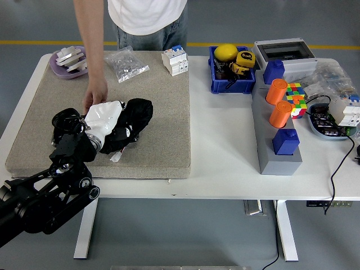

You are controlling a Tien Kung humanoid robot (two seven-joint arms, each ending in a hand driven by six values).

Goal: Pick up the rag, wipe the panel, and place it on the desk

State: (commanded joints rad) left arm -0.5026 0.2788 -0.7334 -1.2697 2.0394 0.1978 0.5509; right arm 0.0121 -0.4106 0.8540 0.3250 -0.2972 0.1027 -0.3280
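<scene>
A black rag [138,112] lies bunched on the beige mat [163,112], covering most of a dark panel [119,145] whose small white plug [115,157] sticks out at the front. My left hand [106,119], white-fingered on a black arm, rests on top of the rag and grips it. A person at the far side reaches down with one hand [95,93] touching the mat right behind my hand. The panel's outline is mostly hidden under the rag and my hand.
On the mat's far edge are a purple dish of parts [70,61], a bag of screws [126,64] and a white breaker [175,61]. To the right stand a blue bin [232,76], a grey stand with orange and blue blocks [279,140], a colour cube [295,98] and cables.
</scene>
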